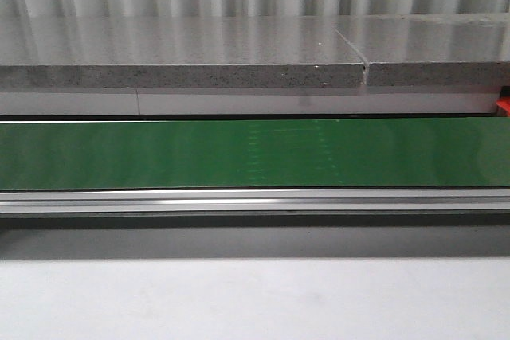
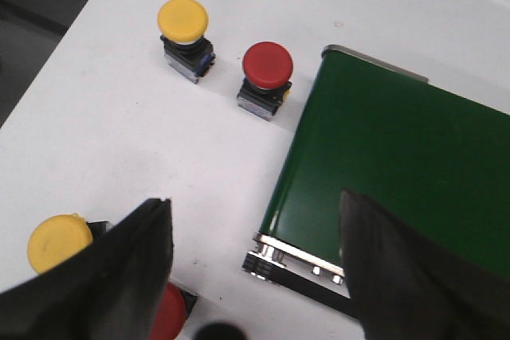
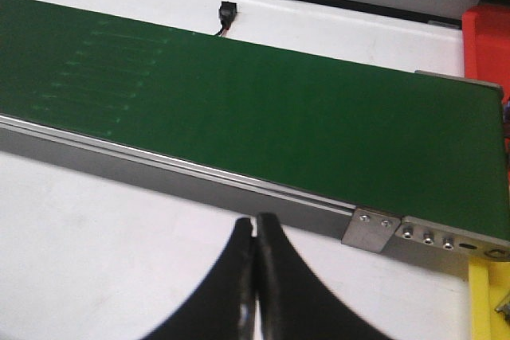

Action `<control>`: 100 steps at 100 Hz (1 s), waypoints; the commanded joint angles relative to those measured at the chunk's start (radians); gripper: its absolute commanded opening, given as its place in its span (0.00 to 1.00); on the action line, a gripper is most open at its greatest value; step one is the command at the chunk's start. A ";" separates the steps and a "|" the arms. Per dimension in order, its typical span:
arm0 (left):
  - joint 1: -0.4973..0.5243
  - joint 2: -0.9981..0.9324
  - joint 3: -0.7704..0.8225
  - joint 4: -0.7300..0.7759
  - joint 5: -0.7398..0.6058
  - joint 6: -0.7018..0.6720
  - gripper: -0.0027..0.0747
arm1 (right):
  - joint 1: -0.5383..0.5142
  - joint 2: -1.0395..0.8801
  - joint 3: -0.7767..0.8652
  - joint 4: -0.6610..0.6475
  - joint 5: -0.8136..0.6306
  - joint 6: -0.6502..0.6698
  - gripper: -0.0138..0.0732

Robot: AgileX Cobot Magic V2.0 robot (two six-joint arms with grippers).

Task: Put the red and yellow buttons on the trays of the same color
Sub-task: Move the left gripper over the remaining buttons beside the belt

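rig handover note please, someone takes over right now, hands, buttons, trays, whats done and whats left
Left hand: open, empty, above the white table by the end of the green conveyor belt.
Right hand: shut, empty, over the table near the belt's other end.
Buttons on the table by the left hand: round-capped yellow button, round-capped red button, second yellow button, second red button mostly hidden behind a finger.
Trays: red tray edge and yellow tray edge show near the right hand.
Done: what look like buttons partly show in both trays.
Left: all four buttons.

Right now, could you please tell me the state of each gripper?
Left gripper: open, holding nothing, above the white table.
Right gripper: closed, fingers together, holding nothing.
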 commanded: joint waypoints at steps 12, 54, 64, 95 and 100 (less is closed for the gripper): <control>0.059 0.154 -0.165 -0.044 0.069 -0.012 0.65 | 0.002 0.003 -0.022 0.000 -0.063 -0.014 0.08; 0.163 0.520 -0.483 -0.197 0.205 -0.045 0.62 | 0.002 0.003 -0.022 0.000 -0.063 -0.014 0.08; 0.166 0.607 -0.555 -0.199 0.251 -0.068 0.62 | 0.002 0.003 -0.022 0.000 -0.063 -0.014 0.08; 0.166 0.785 -0.722 -0.212 0.299 -0.123 0.62 | 0.002 0.003 -0.022 0.000 -0.062 -0.014 0.08; 0.166 0.808 -0.745 -0.209 0.304 -0.142 0.62 | 0.002 0.003 -0.022 0.000 -0.062 -0.014 0.08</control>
